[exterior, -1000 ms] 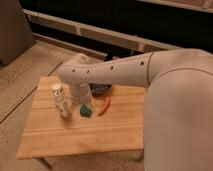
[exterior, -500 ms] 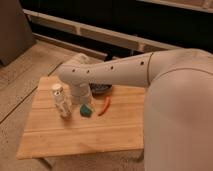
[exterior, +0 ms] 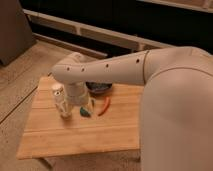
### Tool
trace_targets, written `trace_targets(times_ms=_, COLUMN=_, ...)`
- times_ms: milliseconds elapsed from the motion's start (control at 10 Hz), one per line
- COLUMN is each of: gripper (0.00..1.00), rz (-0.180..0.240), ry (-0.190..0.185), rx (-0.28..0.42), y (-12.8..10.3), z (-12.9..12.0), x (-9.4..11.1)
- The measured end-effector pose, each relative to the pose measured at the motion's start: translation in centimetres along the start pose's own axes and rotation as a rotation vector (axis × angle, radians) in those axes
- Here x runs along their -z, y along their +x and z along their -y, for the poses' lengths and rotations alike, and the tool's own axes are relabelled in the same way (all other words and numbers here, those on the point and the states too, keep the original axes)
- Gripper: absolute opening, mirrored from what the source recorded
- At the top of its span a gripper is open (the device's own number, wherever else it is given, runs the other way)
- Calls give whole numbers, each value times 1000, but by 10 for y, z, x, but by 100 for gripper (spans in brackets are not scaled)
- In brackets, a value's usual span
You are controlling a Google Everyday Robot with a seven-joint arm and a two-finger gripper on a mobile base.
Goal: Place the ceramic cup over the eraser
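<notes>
My white arm reaches in from the right and bends down over the wooden table (exterior: 75,135). The gripper (exterior: 76,103) hangs at its end, high over the table, between the clear bottle and the dark bowl, mostly hidden by the wrist. A small green eraser (exterior: 86,112) lies on the table just right of and in front of the gripper. The ceramic cup is hidden from view.
A clear plastic bottle (exterior: 60,101) stands upright just left of the gripper. A wide dark bowl (exterior: 100,89) sits behind the arm, partly covered by it. A red chili (exterior: 104,106) lies right of the eraser. Speckled floor surrounds the table, with dark cabinets behind.
</notes>
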Motion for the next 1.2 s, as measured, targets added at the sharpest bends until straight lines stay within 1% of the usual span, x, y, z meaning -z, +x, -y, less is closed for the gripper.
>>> trace_targets(times_ms=100, gripper=65, rz=49, ry=22, rx=-14, y=-10, z=1, x=9)
trace_targets(times_ms=200, gripper=65, rz=81, ry=26, rx=-16, y=-17, z=2, x=12)
trace_targets(times_ms=300, gripper=65, rz=138, ry=19, rx=-4, y=-29, z=3, x=14)
trace_targets(times_ms=400, gripper=65, rz=215, ry=14, rx=22, y=-43, z=7, x=18)
trace_targets(times_ms=500, gripper=65, rz=322, ry=24, rx=92, y=-59, z=12, x=26)
trace_targets(times_ms=600, gripper=65, rz=378, ry=31, rx=143, y=-67, z=11, x=31)
trace_targets(times_ms=700, gripper=65, rz=445, ry=35, rx=224, y=-77, z=6, x=34)
trace_targets(times_ms=800, gripper=65, rz=501, ry=27, rx=304, y=-86, z=0, x=35)
trace_targets(times_ms=900, gripper=65, rz=527, ry=24, rx=342, y=-91, z=-1, x=35)
trace_targets(times_ms=1000, gripper=65, rz=540, ry=21, rx=359, y=-93, z=-2, x=35)
trace_targets(times_ms=1200, gripper=65, rz=537, ry=18, rx=362, y=-92, z=-5, x=34)
